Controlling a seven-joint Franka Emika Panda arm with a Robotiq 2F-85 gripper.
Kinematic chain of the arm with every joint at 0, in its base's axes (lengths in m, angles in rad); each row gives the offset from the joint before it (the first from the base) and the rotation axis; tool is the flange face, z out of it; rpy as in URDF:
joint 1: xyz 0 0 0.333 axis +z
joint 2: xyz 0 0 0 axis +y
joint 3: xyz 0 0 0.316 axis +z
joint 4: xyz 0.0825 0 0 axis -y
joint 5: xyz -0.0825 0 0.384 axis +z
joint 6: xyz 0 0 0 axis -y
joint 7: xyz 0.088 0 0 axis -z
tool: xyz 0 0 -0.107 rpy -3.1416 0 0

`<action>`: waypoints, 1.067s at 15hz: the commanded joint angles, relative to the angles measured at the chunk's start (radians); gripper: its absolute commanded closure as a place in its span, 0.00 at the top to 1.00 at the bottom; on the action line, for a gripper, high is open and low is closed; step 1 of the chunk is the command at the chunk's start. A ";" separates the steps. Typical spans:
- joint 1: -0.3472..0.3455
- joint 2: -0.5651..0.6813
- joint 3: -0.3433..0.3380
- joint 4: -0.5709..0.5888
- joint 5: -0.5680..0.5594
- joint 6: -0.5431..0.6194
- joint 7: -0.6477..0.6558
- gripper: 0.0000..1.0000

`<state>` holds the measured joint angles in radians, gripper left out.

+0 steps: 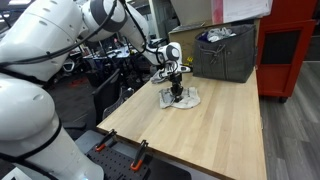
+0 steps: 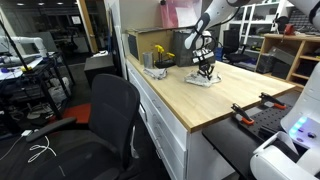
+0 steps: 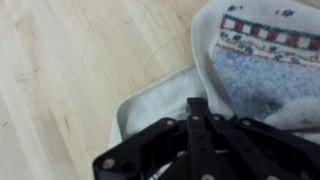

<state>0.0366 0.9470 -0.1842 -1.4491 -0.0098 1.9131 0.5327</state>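
Note:
A white towel with a blue and patterned middle lies bunched on the wooden table. In the wrist view my gripper comes in from the bottom with both black fingers pressed together. Their tips sit on the towel's white border, close to its left hem. In both exterior views the gripper points down at a slant onto the towel near the far end of the table. How much cloth is pinched between the tips is hidden.
A dark grey bin with stuff inside stands on the table just behind the towel. A red cabinet is beyond it. A small pot with yellow flowers stands near the table edge. A black office chair is beside the table, and clamps grip the near edge.

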 commanded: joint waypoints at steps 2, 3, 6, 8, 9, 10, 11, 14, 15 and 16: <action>-0.024 0.002 0.028 -0.005 0.040 -0.054 -0.013 0.00; -0.018 0.003 0.021 -0.007 0.035 -0.055 0.000 0.00; 0.009 0.008 -0.007 -0.013 0.001 -0.081 0.044 0.00; 0.031 0.018 -0.034 -0.019 -0.033 -0.112 0.096 0.00; 0.039 0.026 -0.045 -0.019 -0.052 -0.129 0.128 0.00; 0.042 0.033 -0.051 -0.019 -0.068 -0.150 0.148 0.00; 0.047 0.041 -0.058 -0.018 -0.085 -0.170 0.173 0.00; 0.057 0.060 -0.073 -0.011 -0.132 -0.225 0.231 0.00; 0.057 0.065 -0.077 -0.009 -0.145 -0.239 0.249 0.00; 0.051 0.062 -0.077 -0.013 -0.153 -0.247 0.259 0.00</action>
<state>0.0816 1.0096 -0.2412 -1.4550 -0.1315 1.7090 0.7449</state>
